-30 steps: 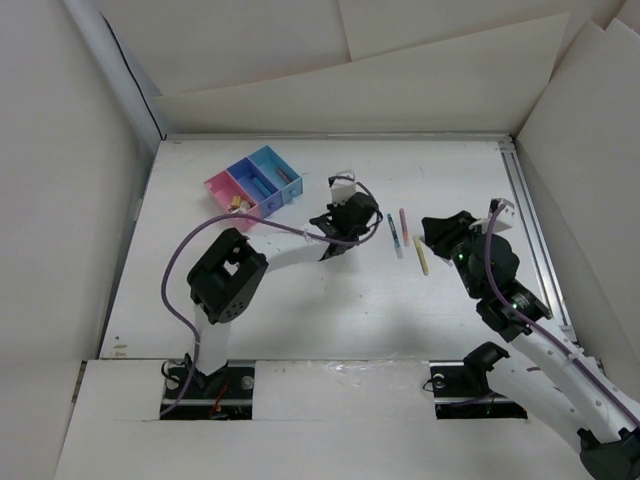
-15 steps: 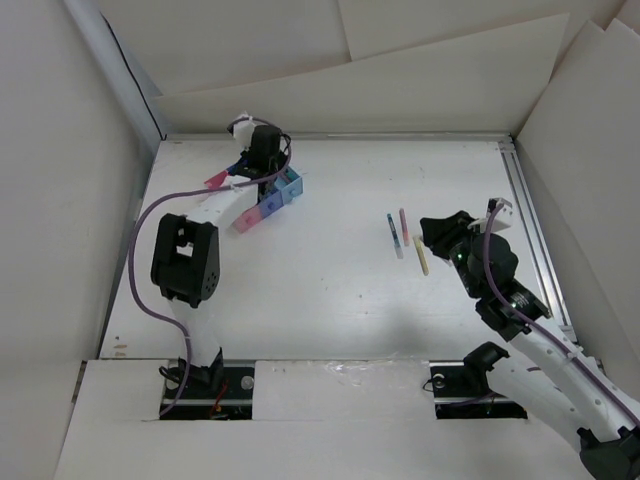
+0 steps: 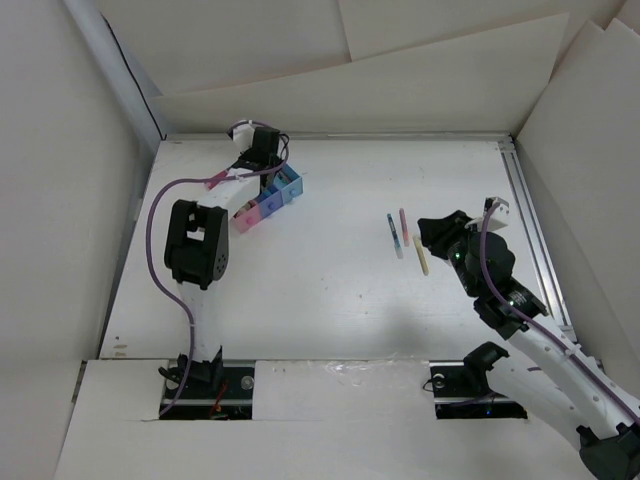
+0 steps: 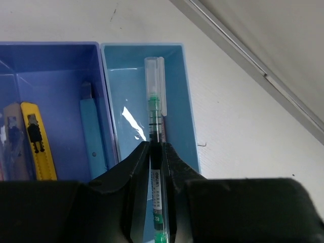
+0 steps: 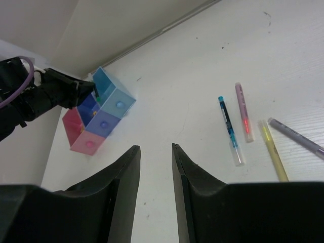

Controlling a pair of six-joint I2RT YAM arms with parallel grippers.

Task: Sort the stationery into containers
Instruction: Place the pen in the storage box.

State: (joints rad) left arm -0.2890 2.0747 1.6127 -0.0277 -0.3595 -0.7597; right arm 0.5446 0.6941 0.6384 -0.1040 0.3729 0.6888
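Note:
My left gripper is shut on a green pen with a clear cap and holds it over the light blue bin. The pen points lengthwise along that bin. In the top view this gripper hangs over the far end of the row of bins. My right gripper is open and empty, above the table near three loose pens: teal, pink and yellow. In the top view they lie just left of the right gripper.
The dark blue bin holds a yellow utility knife and a light blue stick. A grey-purple pen lies right of the yellow one. A metal rail runs along the table's right edge. White walls stand close behind the bins.
My left arm has swung from the middle of the table to the back left and now holds the pen over the light blue bin. The right arm has not moved.

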